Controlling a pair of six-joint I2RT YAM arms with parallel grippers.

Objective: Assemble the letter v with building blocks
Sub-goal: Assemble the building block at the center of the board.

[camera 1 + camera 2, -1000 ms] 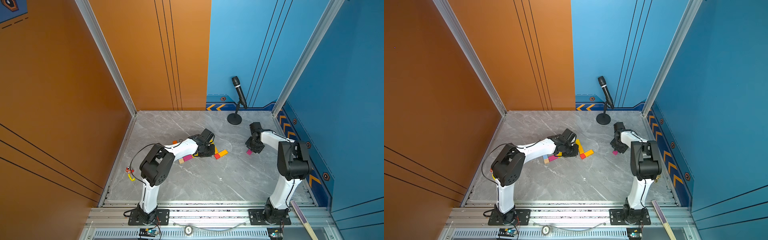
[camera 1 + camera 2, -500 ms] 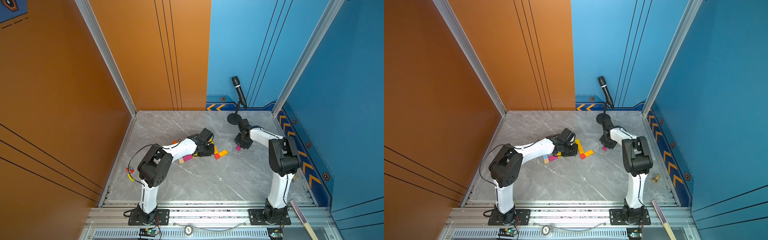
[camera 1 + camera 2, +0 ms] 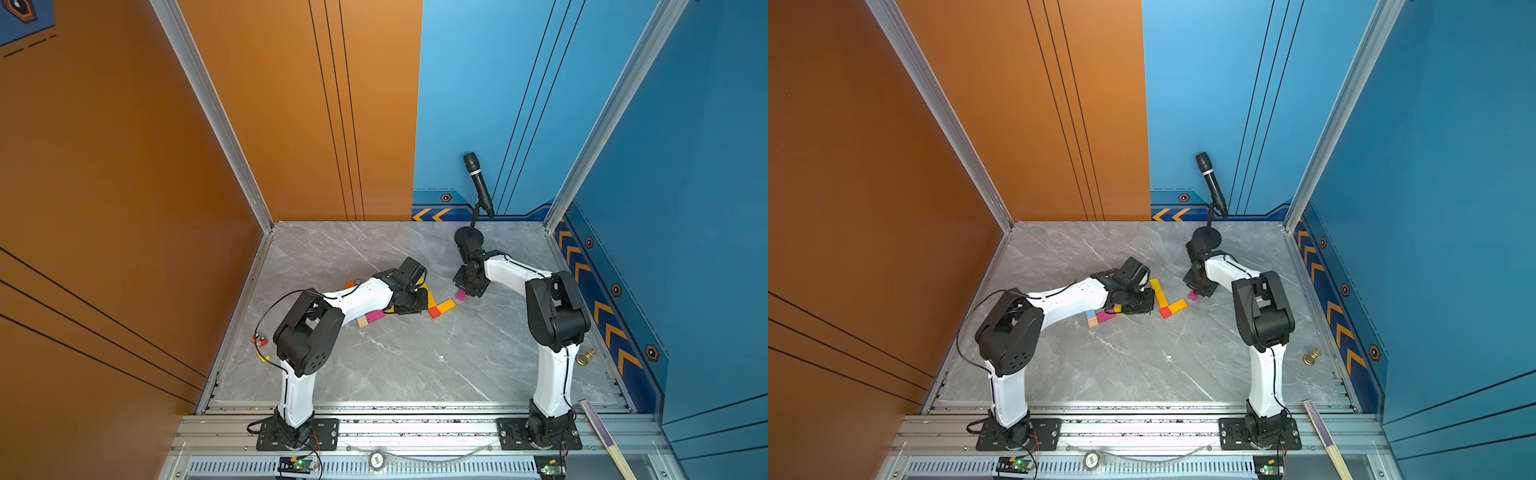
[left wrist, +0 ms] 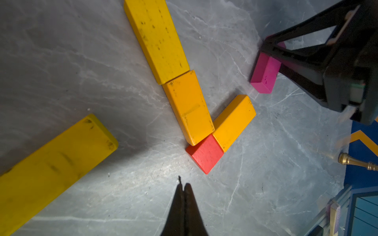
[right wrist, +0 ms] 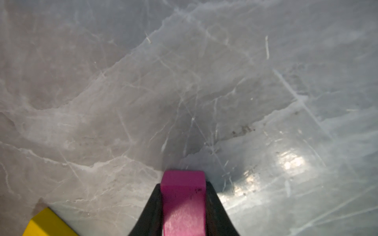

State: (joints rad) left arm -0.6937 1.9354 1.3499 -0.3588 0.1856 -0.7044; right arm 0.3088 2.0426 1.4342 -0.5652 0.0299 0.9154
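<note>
The red cube (image 4: 205, 153) is sitting on the grey table (image 3: 395, 365) at the corner of a half-built V, touching a long-arm amber block (image 4: 188, 107) and a short-arm amber block (image 4: 234, 120). A yellow block (image 4: 156, 38) is extending the long arm. The right gripper (image 5: 183, 188) is clamping a pink block (image 4: 264, 73) near the short arm's free end. The left gripper (image 4: 184, 186) is hovering near the cube, its jaws pressed together and empty.
</note>
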